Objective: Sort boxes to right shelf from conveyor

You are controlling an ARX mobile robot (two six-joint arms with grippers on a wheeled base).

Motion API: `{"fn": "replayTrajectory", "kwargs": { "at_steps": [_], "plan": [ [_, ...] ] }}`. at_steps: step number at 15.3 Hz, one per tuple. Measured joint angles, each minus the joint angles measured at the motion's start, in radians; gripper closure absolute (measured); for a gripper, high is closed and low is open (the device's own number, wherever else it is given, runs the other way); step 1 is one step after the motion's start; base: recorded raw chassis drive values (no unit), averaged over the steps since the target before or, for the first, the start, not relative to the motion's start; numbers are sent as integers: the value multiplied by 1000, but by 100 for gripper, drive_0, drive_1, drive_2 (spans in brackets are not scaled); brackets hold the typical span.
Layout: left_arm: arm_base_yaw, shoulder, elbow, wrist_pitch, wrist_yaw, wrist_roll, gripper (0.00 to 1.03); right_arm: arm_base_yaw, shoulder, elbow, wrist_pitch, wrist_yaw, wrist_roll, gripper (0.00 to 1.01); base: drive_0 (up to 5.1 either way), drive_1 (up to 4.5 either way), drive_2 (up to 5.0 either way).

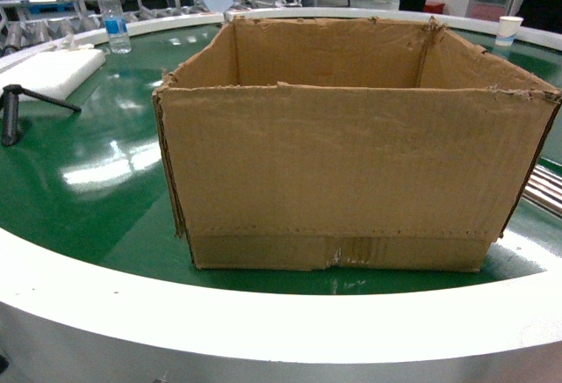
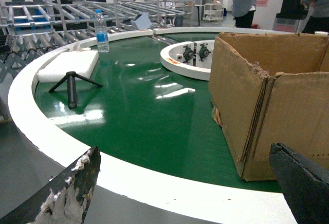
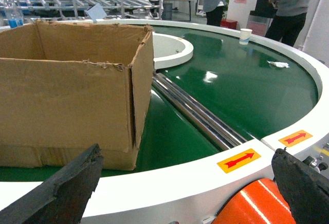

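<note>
Left gripper [image 2: 187, 193]: its two dark fingers stand at the bottom corners of the left wrist view, wide apart, released, holding nothing. The left finger [image 2: 77, 183] has torn white padding at its tip. The gripper is in front of the white rim, level with the left corner of the box.
Right gripper [image 3: 187, 190]: also spread wide and released, with nothing between the fingers [image 3: 72, 183]. It is in front of the rim, near the right corner of the box.
Conveyor [image 1: 79, 198]: a curved green glossy belt with a white rounded rim nearest to the robot. In the right wrist view the rim carries yellow labels with red arrows, and an orange housing [image 3: 257, 203] lies below it.
Box [image 1: 351, 172]: brown corrugated cardboard, open at the top with ragged edges. It stands upright on the belt, just behind the near rim and in the middle of the head view. A dotted line and a taped seam run near its base.
Steel rollers [image 3: 198, 116]: they cross the belt just right of the box.
Left on the belt: a small black tripod [image 2: 72, 85], a white foam block [image 2: 69, 62], a water bottle [image 2: 101, 31].
Right, further away: a paper cup [image 3: 245, 35] on the rim.
Shelf [image 2: 61, 13]: steel roller racks beyond the conveyor, at the far left.
Background: people stand at the far right.
</note>
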Motion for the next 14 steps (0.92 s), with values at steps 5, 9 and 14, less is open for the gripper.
{"fn": "replayTrajectory", "kwargs": {
  "at_steps": [5,9,14],
  "plan": [
    [0,0,0,0,0,0,5,0,0,0,0,0,0,3,0,0,0],
    [0,0,0,0,0,0,5,0,0,0,0,0,0,3,0,0,0],
    [16,108,0,219,8,14,5,7,178,2,193,-16,7,3,0,0,0]
  ]
}}
